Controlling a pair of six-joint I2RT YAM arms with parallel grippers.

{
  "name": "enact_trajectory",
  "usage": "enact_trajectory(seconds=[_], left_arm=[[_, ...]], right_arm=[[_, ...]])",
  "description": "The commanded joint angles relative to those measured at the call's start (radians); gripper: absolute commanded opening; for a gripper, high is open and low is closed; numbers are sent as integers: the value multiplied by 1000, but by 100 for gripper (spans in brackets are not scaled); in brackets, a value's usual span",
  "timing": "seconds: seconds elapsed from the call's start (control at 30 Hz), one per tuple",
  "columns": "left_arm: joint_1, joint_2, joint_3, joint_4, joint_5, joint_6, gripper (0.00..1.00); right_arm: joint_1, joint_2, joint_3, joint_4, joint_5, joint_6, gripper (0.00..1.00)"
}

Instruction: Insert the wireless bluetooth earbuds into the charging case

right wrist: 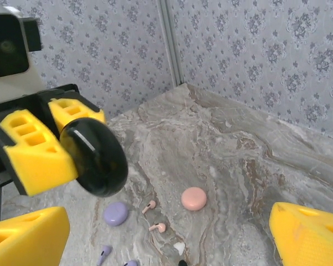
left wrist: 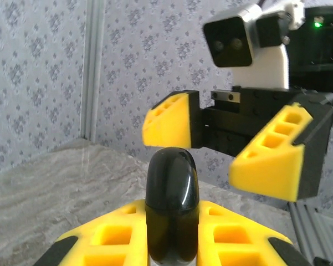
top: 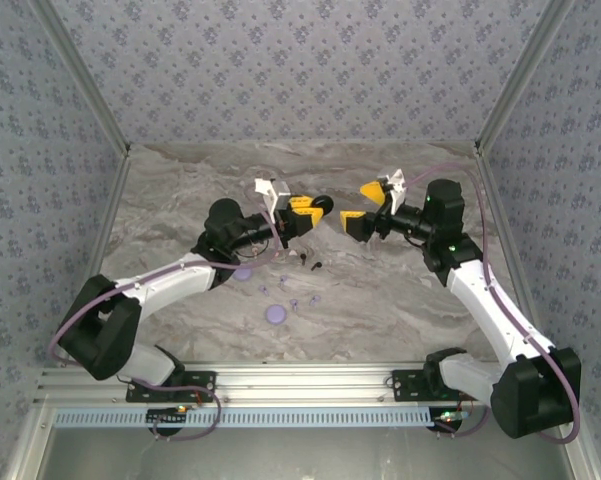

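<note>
The left gripper was squeezed tight on a shiny black case, holding it up in the air above the table. The case stuck up between the yellow fingers, and only its lower part was pinched. The right gripper was spread wide open with nothing in it, and it faced the case from close by. The earbuds were not in the case yet. Two little pink ones lay down on the table, next to a pink round disc and a lilac disc, well apart from both grippers. The case looked shut, so it probably had to be opened first. That was where things could go wrong. The case was smooth and round, so if the right gripper pushed or pulled too hard, it could slip out of the left grip and drop on the table. It could also turn in the fingers and end up crooked. If the right gripper came in a bit off, the two grippers could bump. The earbuds were very tiny too, so a pinch that was off to one side could flick one away or miss it.
</note>
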Motion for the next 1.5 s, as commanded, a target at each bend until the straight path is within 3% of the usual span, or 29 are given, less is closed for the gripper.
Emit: enact_trajectory(seconds=[0.0,0.7,1.47], left_arm=[[-16,-41,17,47,42,126,0],[-31,-51,40,-45,59,176,0],[-39,-86,-32,8,-20,268,0]], right_arm=[[19,-7,23,37,-8,20,95],[69,95,149,-23,61,-36,95],[-32,37,161,-123,-37,5,96]])
